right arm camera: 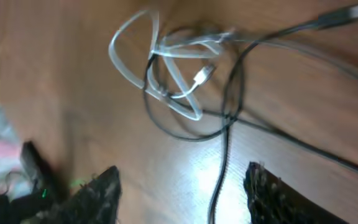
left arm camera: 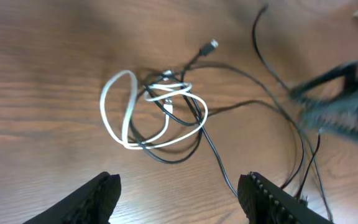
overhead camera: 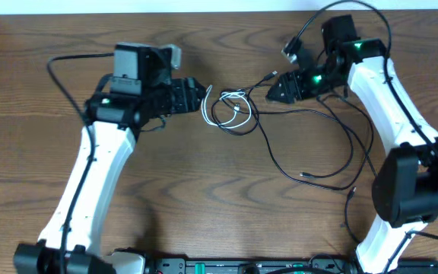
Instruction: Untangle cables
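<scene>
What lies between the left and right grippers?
Overhead, the tangled white cable and black cables lie on the table between the left gripper and right gripper.

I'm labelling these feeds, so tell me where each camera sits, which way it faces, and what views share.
Overhead: fixed above the table, facing down; both arms show, left end effector and right end effector flanking the tangle.
Left wrist: behind the left end effector, looking down at the tangle; its open fingers show below.
Right wrist: behind the right end effector, same target; its open fingers show below.
Shared: all three see the white cable looped through black cables.
</scene>
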Robot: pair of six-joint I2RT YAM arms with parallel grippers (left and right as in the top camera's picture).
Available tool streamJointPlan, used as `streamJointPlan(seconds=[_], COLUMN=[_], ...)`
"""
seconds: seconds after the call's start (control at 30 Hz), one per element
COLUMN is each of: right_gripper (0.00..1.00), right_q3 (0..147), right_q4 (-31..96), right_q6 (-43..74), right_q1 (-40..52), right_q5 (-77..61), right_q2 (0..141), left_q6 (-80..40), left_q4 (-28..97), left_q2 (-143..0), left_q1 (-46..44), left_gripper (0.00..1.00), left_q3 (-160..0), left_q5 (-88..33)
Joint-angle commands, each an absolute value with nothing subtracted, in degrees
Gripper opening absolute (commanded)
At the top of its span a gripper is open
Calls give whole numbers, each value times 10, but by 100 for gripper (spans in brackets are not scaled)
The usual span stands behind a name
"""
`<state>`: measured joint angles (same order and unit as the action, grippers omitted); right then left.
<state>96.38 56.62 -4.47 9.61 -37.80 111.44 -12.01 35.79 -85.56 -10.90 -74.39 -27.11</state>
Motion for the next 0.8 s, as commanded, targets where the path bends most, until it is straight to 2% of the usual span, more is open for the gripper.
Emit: streamJointPlan(seconds=[0.0,0.17,0.5,0.63,0.77], right_gripper=[61,63,70,72,72], right_q3=[973,973,973,973,973], right_q4=[555,549,557,561,561], right_q6=[56,64,64,63,64], right_q1=[91,80,73,73,73], right_q5=[-296,-295,-271,-271,-271], right_q2=[1102,1102,1103,1103,1103], left_q6=[-132,-131,58,82,109], left_q4=[335,270,189,159,133], left_q2=[-894,-950,-1050,-1079,-1101], left_q1=[-133,-154,-184,-185,-185], left_gripper=[66,66,66,66,64], left_q3=[-752,-752,-752,-752,-752], left_q5=[-279,-235,-248,-187,-186])
